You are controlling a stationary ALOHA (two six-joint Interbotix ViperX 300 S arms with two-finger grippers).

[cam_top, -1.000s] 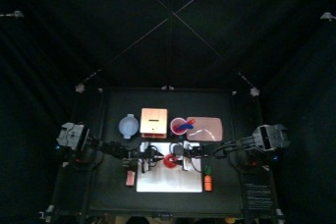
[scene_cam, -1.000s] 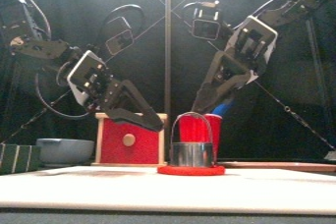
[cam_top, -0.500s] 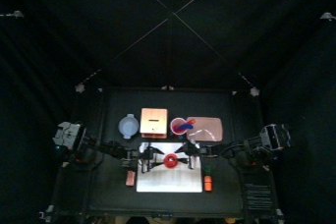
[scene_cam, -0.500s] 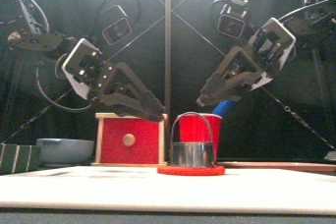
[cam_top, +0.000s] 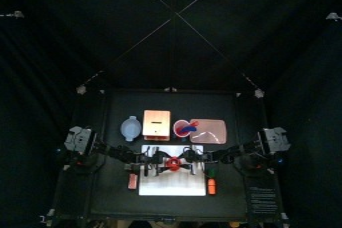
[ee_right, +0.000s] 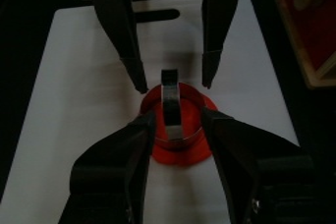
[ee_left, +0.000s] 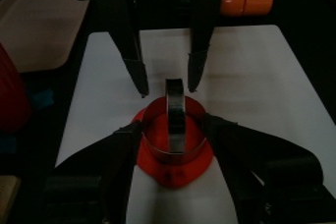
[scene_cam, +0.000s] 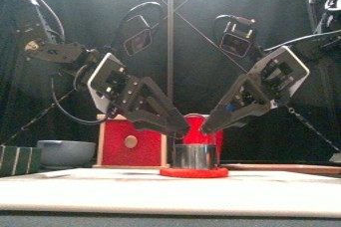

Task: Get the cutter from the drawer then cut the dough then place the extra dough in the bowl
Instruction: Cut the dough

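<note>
The left gripper has its jaws spread wide, one on each side of the round metal cutter. The right gripper faces it from the other side, jaws spread about the same cutter. The cutter stands upright in the flat red dough on the white cutting board, near the middle of the desk. Whether any jaw tip touches the dough or the metal cannot be made out; the tips overlap it in every view. From the front the jaws cover only the edges of the red cup behind. The wooden box and the bowl stand to the left, behind the left arm. An orange toy lies just off the board.
</note>
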